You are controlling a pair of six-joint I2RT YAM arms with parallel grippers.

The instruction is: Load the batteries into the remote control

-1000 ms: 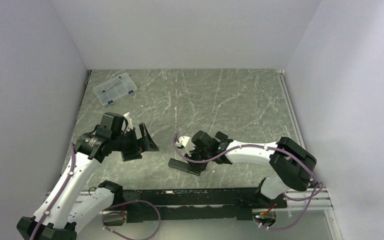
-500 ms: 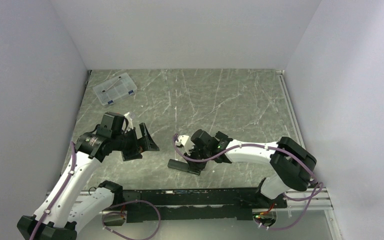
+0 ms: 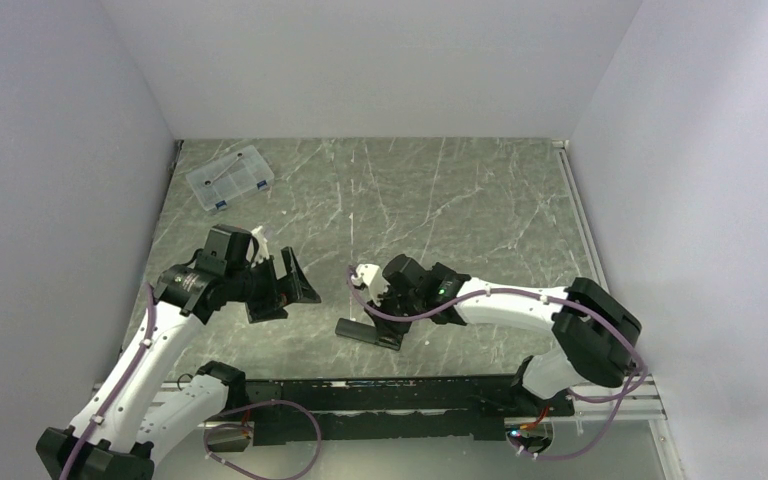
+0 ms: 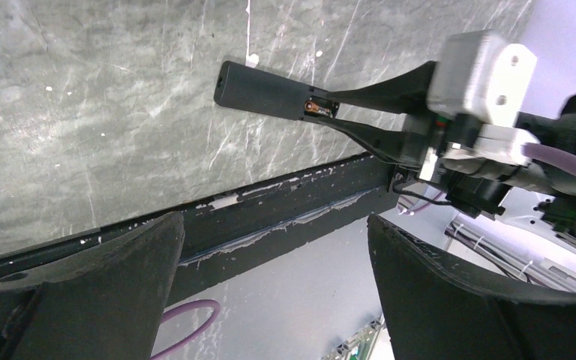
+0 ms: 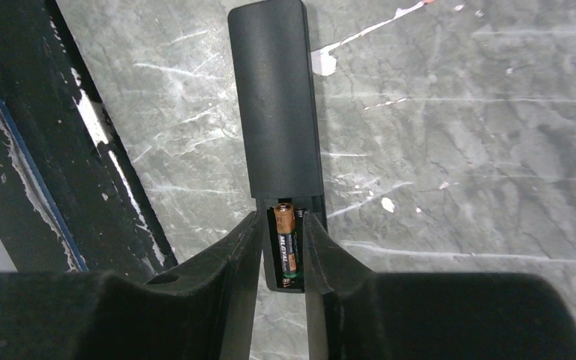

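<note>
You have one battery (image 5: 283, 244), a small dark cell with a copper-gold end, lying in the open compartment at one end of the slim, flat black remote control (image 5: 276, 97). Its gold end points toward the covered length of the remote.

The remote lies flat on the grey marble-patterned table (image 3: 460, 200), near the middle of its near edge, just beyond the black rail (image 3: 410, 385) that runs along that edge.

Your right pincer (image 5: 282, 219) is down over the compartment end. Its two fingers are narrowly apart with the battery between them. A thin dark gap shows on either side of the cell, so it is not clamped.

Your left pincer (image 3: 285, 288) hangs over the table to the left of the remote, well apart from it. Its fingers are spread wide with nothing between them, facing the remote.

At the table's far left corner sits a clear plastic compartment box (image 3: 230, 178), well apart from both arms.
</note>
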